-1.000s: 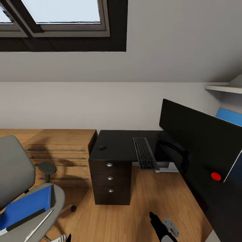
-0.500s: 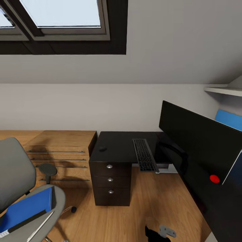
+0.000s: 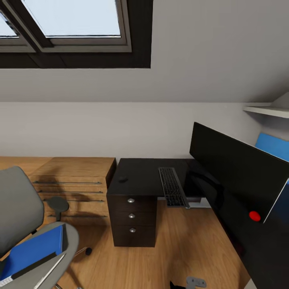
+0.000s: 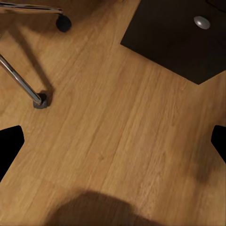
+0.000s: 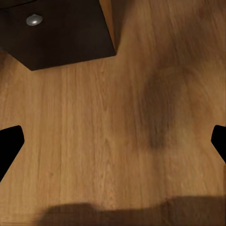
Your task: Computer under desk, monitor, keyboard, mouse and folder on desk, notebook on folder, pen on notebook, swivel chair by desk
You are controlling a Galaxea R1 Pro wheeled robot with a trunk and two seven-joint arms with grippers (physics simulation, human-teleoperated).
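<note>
In the head view, the glossy black desk [image 3: 138,176] stands against the white wall, its drawer unit [image 3: 131,218] showing three round silver knobs. The keyboard [image 3: 173,187] lies on the desk just beside the monitor [image 3: 237,176], whose red light [image 3: 254,216] glows at a lower corner. The small black mouse [image 3: 123,179] sits on the desktop, well apart from the keyboard. At lower left, the grey swivel chair [image 3: 20,208] carries the blue folder [image 3: 34,249], with the pen [image 3: 49,271] along the folder's near edge.

In the left wrist view, the left gripper [image 4: 113,141] hangs wide open and empty above the wooden floor [image 4: 113,122], near a chair castor [image 4: 41,100].

In the right wrist view, the right gripper [image 5: 113,141] is likewise spread wide, holding nothing, over the floor beside the drawer unit.
</note>
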